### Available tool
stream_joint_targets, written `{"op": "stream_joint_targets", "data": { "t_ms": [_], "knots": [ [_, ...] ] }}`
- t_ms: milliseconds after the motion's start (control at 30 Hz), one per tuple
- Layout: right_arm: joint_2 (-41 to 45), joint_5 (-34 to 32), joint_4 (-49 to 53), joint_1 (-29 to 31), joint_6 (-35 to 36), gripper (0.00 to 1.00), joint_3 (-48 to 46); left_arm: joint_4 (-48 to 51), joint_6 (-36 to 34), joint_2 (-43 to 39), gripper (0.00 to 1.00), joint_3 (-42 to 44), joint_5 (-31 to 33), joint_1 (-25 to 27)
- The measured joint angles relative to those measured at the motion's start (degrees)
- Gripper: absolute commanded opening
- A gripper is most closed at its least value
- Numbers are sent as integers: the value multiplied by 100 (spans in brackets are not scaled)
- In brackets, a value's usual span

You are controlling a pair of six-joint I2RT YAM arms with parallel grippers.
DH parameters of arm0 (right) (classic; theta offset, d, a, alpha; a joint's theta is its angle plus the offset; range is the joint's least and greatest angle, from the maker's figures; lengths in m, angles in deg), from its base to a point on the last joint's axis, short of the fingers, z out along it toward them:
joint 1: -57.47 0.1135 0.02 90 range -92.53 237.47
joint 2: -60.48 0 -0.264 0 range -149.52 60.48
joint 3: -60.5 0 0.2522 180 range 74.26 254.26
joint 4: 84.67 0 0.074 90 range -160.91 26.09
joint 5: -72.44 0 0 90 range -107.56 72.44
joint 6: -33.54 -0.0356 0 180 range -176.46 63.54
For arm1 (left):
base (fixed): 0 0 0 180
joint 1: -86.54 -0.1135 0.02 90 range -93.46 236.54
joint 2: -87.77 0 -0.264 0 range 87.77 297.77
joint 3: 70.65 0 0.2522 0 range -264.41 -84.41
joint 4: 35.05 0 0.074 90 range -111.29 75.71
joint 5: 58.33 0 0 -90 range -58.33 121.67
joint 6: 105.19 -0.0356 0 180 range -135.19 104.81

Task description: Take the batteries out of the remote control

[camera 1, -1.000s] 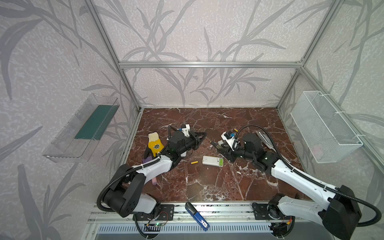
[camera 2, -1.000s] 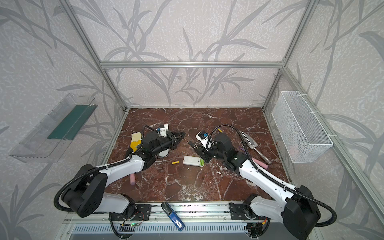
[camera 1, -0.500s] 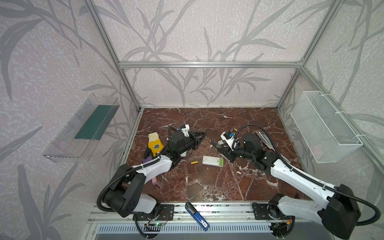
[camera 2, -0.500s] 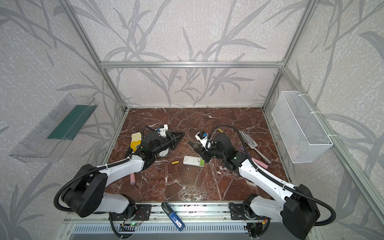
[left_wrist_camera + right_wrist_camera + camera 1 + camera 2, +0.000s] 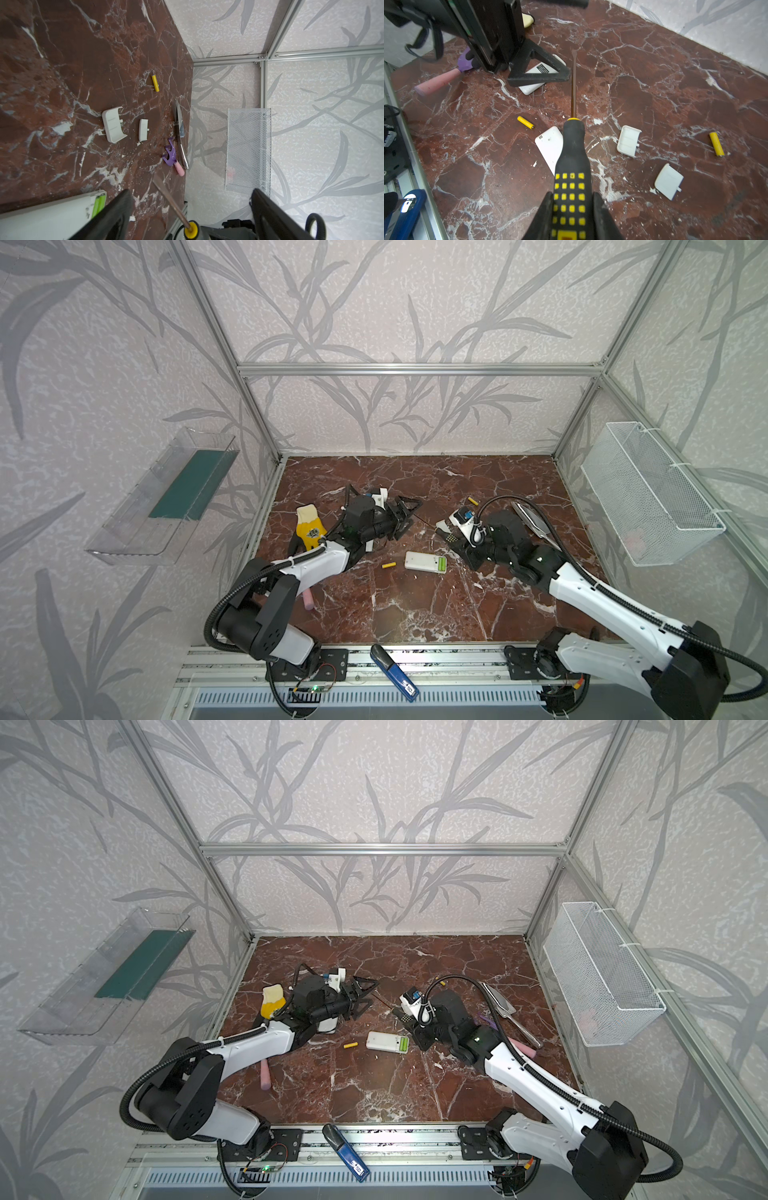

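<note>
A white remote control point(image 5: 419, 561) lies mid-table with two light green batteries point(image 5: 441, 564) in its open bay; they also show in the left wrist view point(image 5: 98, 204). One yellow battery point(image 5: 389, 565) lies just left of it and another point(image 5: 472, 500) farther back. A second white remote point(image 5: 537, 76) lies on the table under my left gripper point(image 5: 411, 514), which is open and holds nothing. My right gripper point(image 5: 572, 199) is shut on the black-and-yellow screwdriver point(image 5: 572, 158). Its shaft points between the left fingers point(image 5: 116, 216).
Two white battery covers point(image 5: 628, 141) point(image 5: 668, 180) lie loose on the marble. A metal trowel point(image 5: 530, 516) and a purple-pink tool point(image 5: 173, 160) sit right. A yellow-cream object point(image 5: 309, 526) and pink handle point(image 5: 308, 599) sit left. A wire basket point(image 5: 648, 497) hangs right.
My left gripper's jaws have opened wide. The right gripper has closed further on the screwdriver, and its arm has shifted a little.
</note>
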State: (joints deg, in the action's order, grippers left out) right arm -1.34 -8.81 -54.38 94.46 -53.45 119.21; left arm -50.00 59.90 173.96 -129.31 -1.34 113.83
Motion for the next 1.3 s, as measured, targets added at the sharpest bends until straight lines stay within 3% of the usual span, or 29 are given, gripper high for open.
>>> {"op": "stream_joint_targets", "data": {
  "t_ms": [267, 500, 633, 800, 1033, 1300],
  "knots": [
    [323, -678, 870, 0, -111, 0, 0, 2621, -2116, 31, 100, -1327, 219, 2],
    [302, -1167, 1556, -20, -234, 0, 227, 4107, -3711, 2, 100, -1631, 927, 4],
    [286, -1322, 1768, -22, -323, 0, 356, 4881, -4835, 22, 99, -2031, 1683, 122],
    [219, -1401, 2035, -22, -474, 0, 385, 5462, -6236, 223, 100, -2376, 2509, 337],
    [162, -1580, 2393, -26, -651, 0, 385, 5633, -8384, 476, 99, -2028, 3018, 785],
    [162, -1580, 2546, -37, -813, 0, 385, 5545, -10404, 470, 99, -1670, 3042, 1298]
  ]
}}
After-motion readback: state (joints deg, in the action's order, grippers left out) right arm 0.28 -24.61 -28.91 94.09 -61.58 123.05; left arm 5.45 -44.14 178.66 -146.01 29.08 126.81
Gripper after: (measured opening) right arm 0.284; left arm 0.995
